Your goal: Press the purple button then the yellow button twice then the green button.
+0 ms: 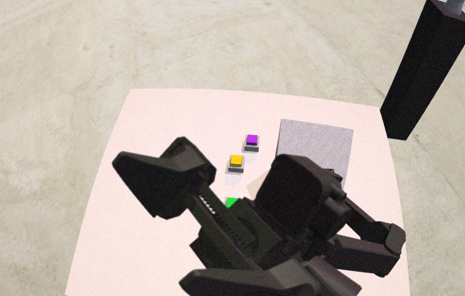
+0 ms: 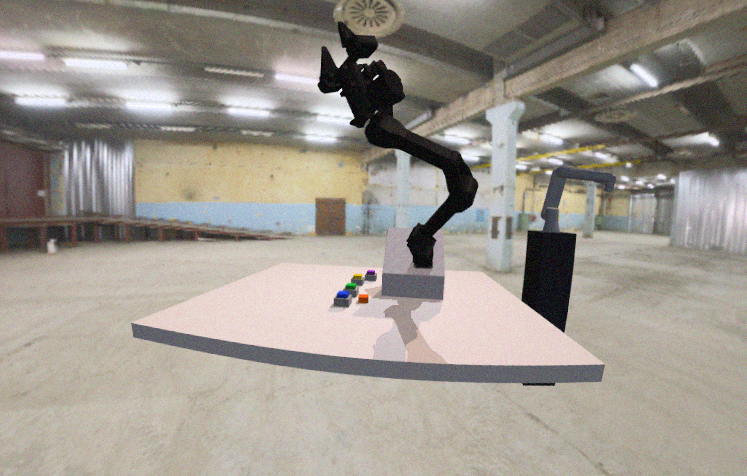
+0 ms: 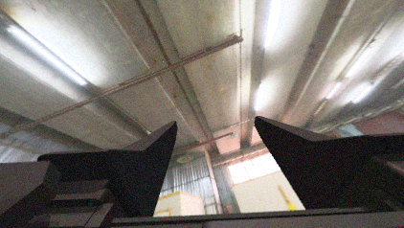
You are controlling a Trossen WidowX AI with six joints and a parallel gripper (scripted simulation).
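The purple button (image 1: 251,139) (image 2: 370,272) and the yellow button (image 1: 236,160) (image 2: 357,276) stand on grey bases, caps up. The green button (image 1: 231,202) (image 2: 351,285) is partly hidden by the arm in the top view and shows in full in the exterior view. My gripper (image 1: 149,221) (image 2: 332,37) (image 3: 215,122) is open and empty, high above the table and far from every button. Its fingers point upward, and the wrist view shows only ceiling and walls between and around them.
A blue button (image 2: 342,294) and an orange block (image 2: 363,298) lie near the green button; the arm hides both in the top view. The arm stands on a grey pedestal block (image 1: 315,143) (image 2: 411,285) on the pale table (image 1: 116,239) (image 2: 245,331). A black column (image 1: 425,69) (image 2: 548,278) stands beyond the table's edge.
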